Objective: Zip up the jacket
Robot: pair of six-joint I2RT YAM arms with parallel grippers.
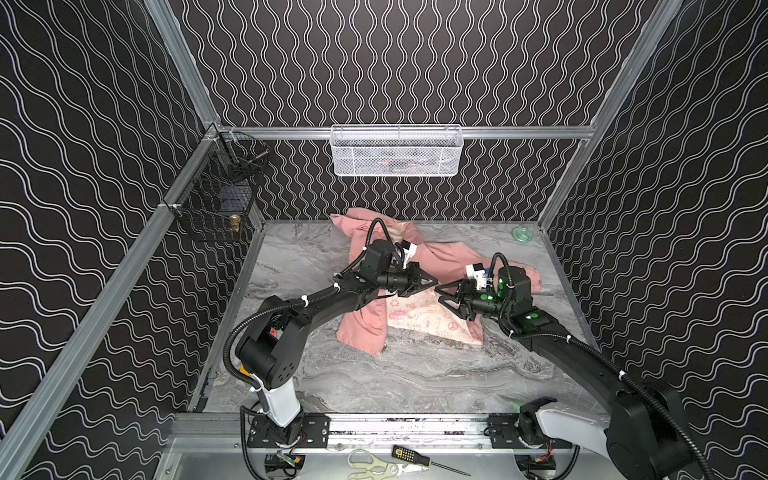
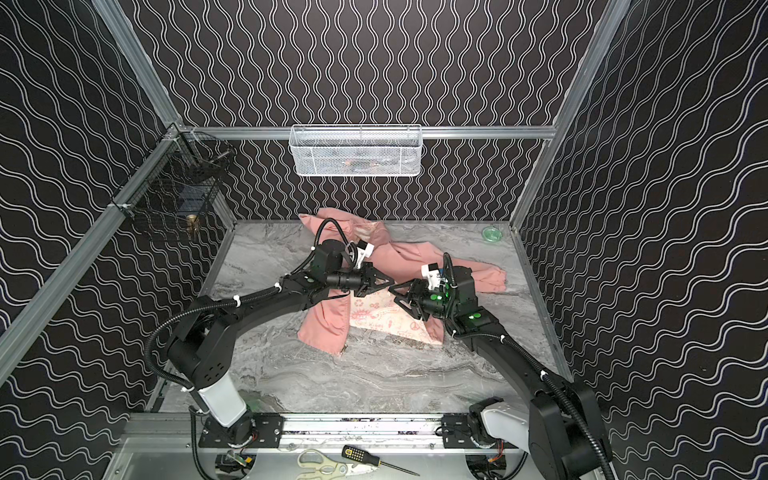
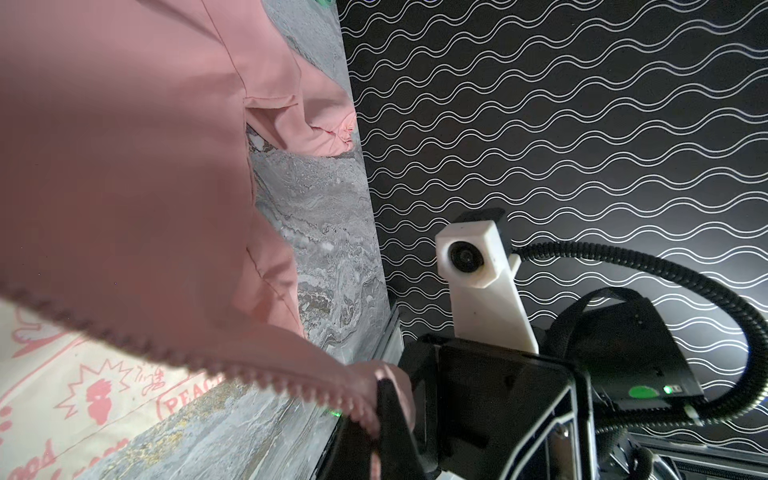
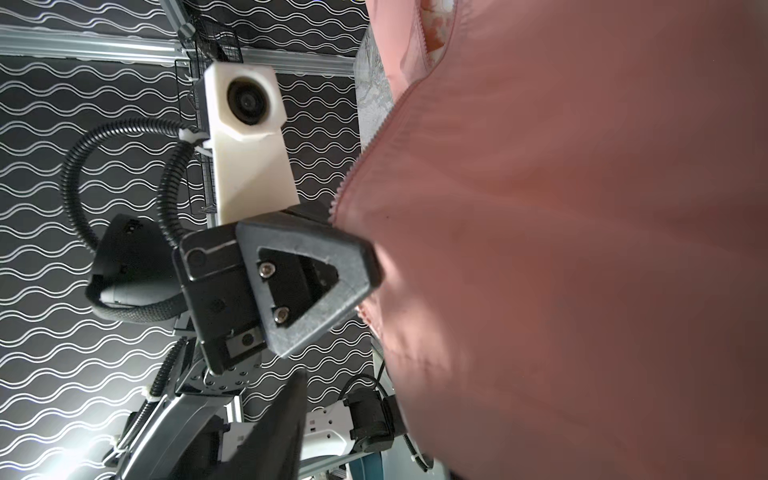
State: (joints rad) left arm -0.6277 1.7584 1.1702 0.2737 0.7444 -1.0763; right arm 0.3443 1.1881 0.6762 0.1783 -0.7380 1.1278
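The jacket (image 1: 365,328) lies on the marble table (image 1: 415,374), far of centre. It is open, with its cream printed lining (image 1: 415,318) facing up and one sleeve trailing to the right.

We judge the cloth thin, light and limp. It will fold and slide on the smooth top instead of keeping a shape, so a pull on one edge will drag the whole garment unless the other edge is held. The firmest places to take hold of are the toothed zipper edges (image 3: 174,357) and the near hem, where a small metal piece (image 2: 343,349) shows — probably the slider.

The left gripper (image 1: 433,284) is on an arm reaching low from the near left, with the wrist about level. Its jaws are pressed together on a zipper edge near the middle of the garment, and the wrist views show that cloth clear of the table.

The right gripper (image 1: 443,293) is on an arm reaching in from the near right, almost tip to tip with the left. Its fingers (image 3: 390,411) stand parted, with pink cloth bunched against one — we cannot tell whether that cloth is pinched.
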